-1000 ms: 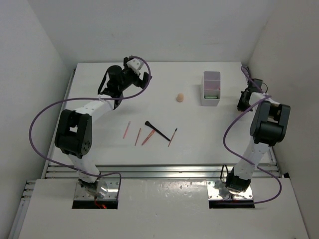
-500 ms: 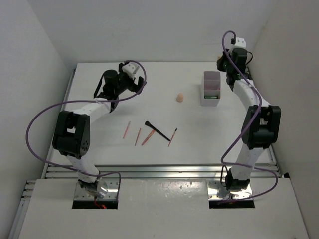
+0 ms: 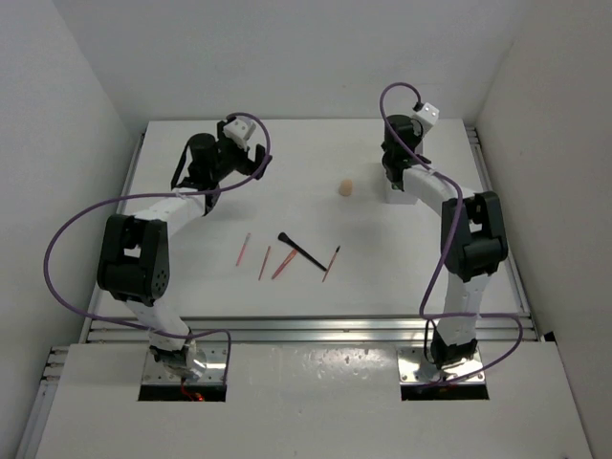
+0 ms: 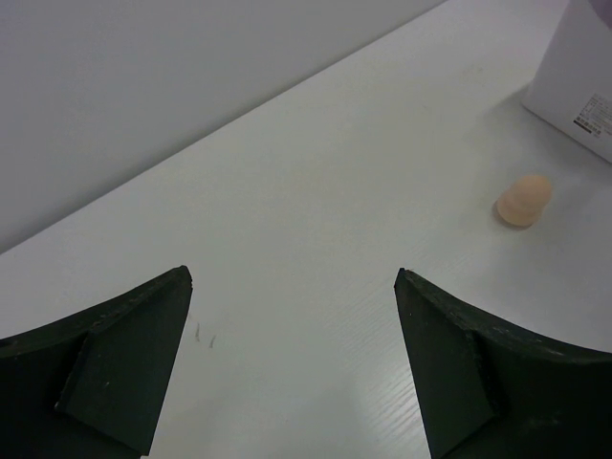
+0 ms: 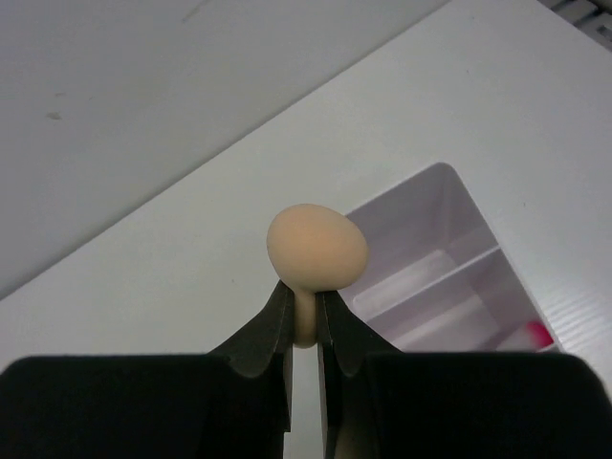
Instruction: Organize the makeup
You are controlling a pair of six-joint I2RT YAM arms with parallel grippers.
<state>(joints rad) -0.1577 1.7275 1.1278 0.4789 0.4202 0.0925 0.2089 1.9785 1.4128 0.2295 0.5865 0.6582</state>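
My right gripper (image 5: 305,296) is shut on a beige egg-shaped sponge (image 5: 316,247) and holds it in the air next to the white translucent compartment box (image 5: 449,258). In the top view this gripper (image 3: 395,163) hangs over the box, which the arm mostly hides. A second beige sponge (image 3: 346,187) lies on the table left of the box and also shows in the left wrist view (image 4: 524,200). My left gripper (image 4: 292,277) is open and empty above the far left of the table (image 3: 251,153). Several thin pink/red pencils (image 3: 265,262) and a black brush (image 3: 301,251) lie mid-table.
The box has long dividers, with something pink (image 5: 538,334) in one compartment. A box corner (image 4: 585,76) shows in the left wrist view. White walls close the table at the back and both sides. Purple cables loop off both arms.
My right arm has swung from the table's right edge to the back and over the box. My left gripper has drawn back slightly to the left.
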